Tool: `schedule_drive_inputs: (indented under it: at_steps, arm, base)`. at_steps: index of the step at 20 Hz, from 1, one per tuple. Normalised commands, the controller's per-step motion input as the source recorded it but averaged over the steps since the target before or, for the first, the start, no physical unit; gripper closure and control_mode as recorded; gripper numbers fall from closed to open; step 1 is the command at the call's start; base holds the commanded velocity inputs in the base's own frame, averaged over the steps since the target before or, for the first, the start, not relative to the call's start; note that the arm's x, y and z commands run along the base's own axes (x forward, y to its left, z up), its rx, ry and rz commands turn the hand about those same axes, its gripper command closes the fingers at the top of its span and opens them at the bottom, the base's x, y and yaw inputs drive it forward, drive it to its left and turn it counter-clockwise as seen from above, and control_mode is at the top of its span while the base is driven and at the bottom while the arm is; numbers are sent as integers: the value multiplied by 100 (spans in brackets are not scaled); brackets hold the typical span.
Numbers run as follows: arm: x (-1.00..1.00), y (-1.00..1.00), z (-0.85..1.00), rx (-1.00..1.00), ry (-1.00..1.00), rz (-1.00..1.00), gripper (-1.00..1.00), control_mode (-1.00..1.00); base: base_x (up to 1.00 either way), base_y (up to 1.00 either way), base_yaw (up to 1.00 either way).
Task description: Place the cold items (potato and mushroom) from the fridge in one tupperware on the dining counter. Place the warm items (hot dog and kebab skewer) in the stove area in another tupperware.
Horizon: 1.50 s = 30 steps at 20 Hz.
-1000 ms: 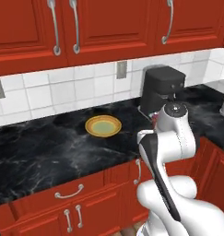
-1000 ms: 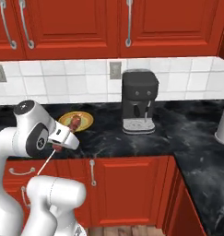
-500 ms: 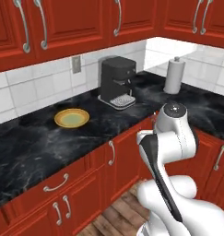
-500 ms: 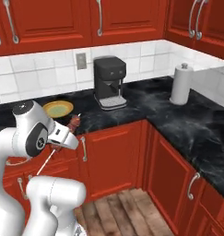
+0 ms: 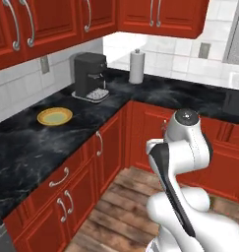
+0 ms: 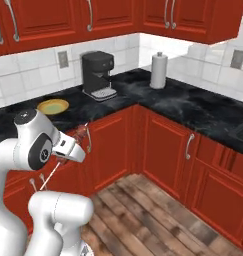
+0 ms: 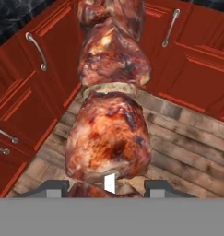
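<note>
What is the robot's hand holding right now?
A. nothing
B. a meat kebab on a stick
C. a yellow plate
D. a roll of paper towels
B: in the hand view the kebab skewer fills the space between the gripper tips, chunks of browned meat stacked along it.

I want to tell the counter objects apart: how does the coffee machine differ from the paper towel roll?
The coffee machine is black and boxy; the paper towel roll is white and cylindrical. The machine stands against the tiled wall near the yellow plate; the roll stands further along, past the counter's corner. Both stand upright on the black counter.
</note>
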Motion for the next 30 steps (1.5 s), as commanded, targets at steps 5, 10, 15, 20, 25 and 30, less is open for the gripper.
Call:
schedule_drive_inputs:
  at_steps: [5, 10, 15, 20, 25, 30]
  arm:
    - [0, 0, 0, 0, 0, 0, 100, 100]
    - [0, 0, 0, 0, 0, 0, 100, 100]
    - [0, 0, 0, 0, 0, 0, 100, 100]
    - [0, 0, 0, 0, 0, 0, 100, 100]
    - [0, 0, 0, 0, 0, 0, 100, 100]
    - [0, 0, 0, 0, 0, 0, 100, 100]
  base:
    - [-100, 45, -52]
    - [-100, 25, -48]
    - [-100, -3, -40]
    - [-100, -34, -36]
    - [-100, -50, -34]
    - [-100, -67, -27]
